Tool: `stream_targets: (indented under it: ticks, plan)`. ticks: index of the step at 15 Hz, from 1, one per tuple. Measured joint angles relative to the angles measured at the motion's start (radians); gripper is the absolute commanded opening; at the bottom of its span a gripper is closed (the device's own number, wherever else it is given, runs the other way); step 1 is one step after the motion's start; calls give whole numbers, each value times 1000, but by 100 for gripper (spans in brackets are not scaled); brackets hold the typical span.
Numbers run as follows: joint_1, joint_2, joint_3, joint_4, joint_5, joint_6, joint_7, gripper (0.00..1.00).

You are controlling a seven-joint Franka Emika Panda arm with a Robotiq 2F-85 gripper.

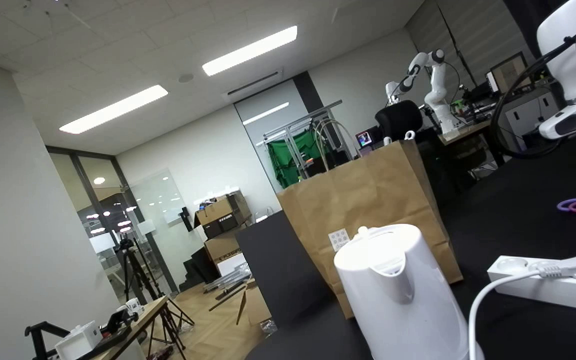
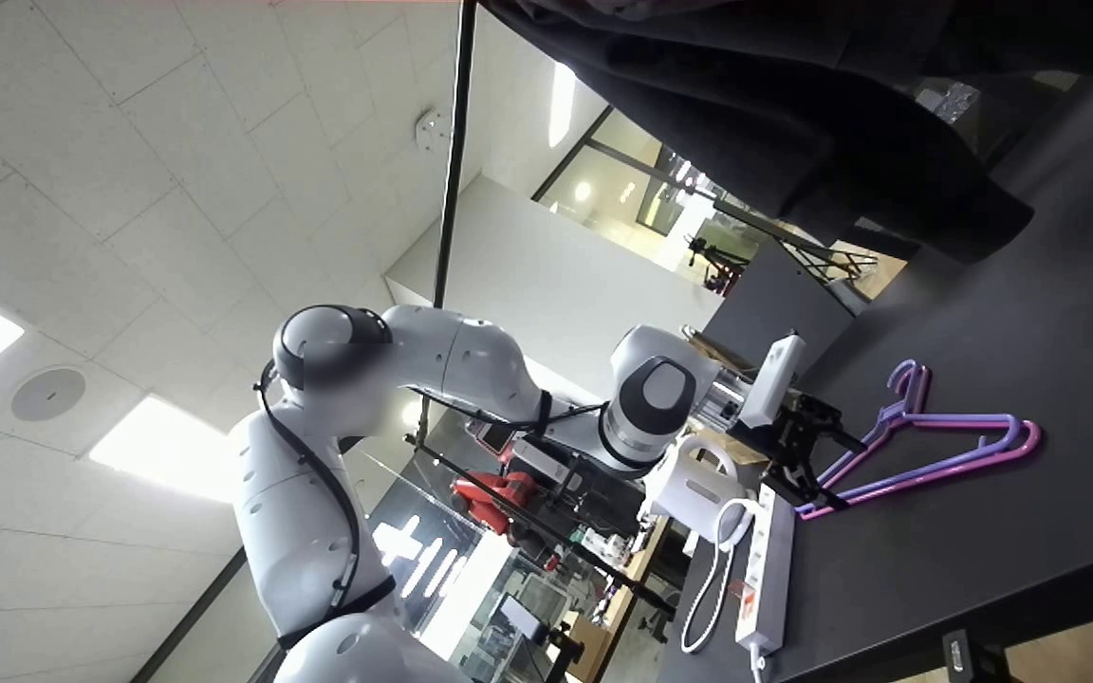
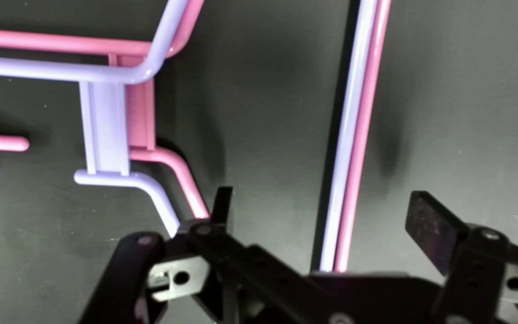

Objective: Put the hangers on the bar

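Note:
Two hangers lie stacked flat on the black table, a purple hanger over a pink hanger. In an exterior view the purple hanger has its hook turned away from the table's near edge. My gripper is open; one straight pair of rods runs through the gap between its fingers, touching neither visibly. The left finger overlaps the other arm of the hangers in the picture. In an exterior view the gripper hovers low over one end of the hangers. Whether the black pole is the bar, I cannot tell.
A white power strip with a white cable lies beside the gripper. Near it stand a white kettle and a brown paper bag. Black cloth hangs across the top of an exterior view.

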Motion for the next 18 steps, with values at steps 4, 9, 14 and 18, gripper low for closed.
stream_targets:
  ticks: [4,9,14,18]
  plan:
    - [0,15,0,16,-4,-27,2,100]
    - [0,21,0,16,-4,-33,14,74]
    - [0,20,0,17,-6,-31,37,39]
    - [0,18,0,25,-17,-31,56,11]
